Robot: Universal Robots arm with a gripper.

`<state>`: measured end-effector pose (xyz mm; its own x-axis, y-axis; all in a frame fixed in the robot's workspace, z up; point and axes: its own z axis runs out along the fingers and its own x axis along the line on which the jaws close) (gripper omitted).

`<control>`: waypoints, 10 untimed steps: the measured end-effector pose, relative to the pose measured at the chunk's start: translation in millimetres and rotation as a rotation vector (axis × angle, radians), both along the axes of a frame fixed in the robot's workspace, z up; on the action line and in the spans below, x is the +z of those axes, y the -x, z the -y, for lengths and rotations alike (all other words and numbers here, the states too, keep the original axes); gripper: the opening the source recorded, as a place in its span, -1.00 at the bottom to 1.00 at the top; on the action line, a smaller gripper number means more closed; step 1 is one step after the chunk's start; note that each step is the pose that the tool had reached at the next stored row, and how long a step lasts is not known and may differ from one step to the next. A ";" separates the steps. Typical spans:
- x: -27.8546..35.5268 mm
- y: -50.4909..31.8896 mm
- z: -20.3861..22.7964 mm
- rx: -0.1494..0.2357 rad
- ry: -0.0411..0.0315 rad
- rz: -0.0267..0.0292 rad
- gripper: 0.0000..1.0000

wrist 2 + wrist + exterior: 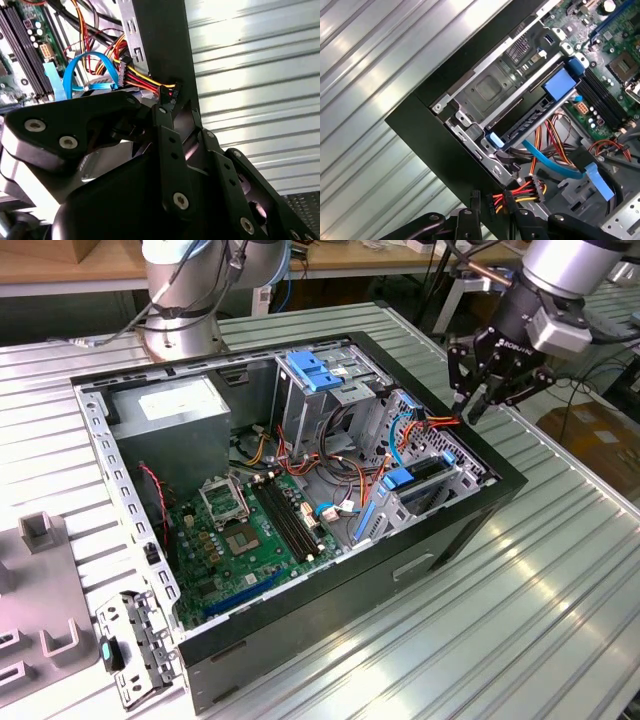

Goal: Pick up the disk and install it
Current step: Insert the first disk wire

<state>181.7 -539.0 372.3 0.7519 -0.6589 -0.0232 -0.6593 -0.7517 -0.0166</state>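
Gripper [475,408] is still part open at the black red-and-yellow-wired power plug [497,201], evidently meant for the grey blue-railed disk [532,121] in its bay [490,92].

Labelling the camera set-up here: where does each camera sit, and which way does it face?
Exterior view: off the arm, above the table, looking down into the open computer case; arm base and gripper show.
First wrist view: on the wrist, looking past the gripper at the drive bay.
Second wrist view: on the wrist, behind the gripper's black links, facing the case wall.
Both wrist views share the red-yellow cable bundle.
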 end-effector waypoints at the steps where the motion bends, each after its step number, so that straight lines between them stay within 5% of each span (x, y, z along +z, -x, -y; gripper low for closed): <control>1: -0.6 -0.4 -0.2 0.010 0.0001 0.0000 -0.37; 8: -7.5 -2.1 -1.7 0.071 0.0000 0.0000 -0.40; 10: -1.9 -2.1 -2.1 0.073 -0.0002 0.0001 -0.65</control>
<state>183.8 -536.9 370.4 0.7981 -0.6021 -0.0233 -0.6025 -0.7980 -0.0169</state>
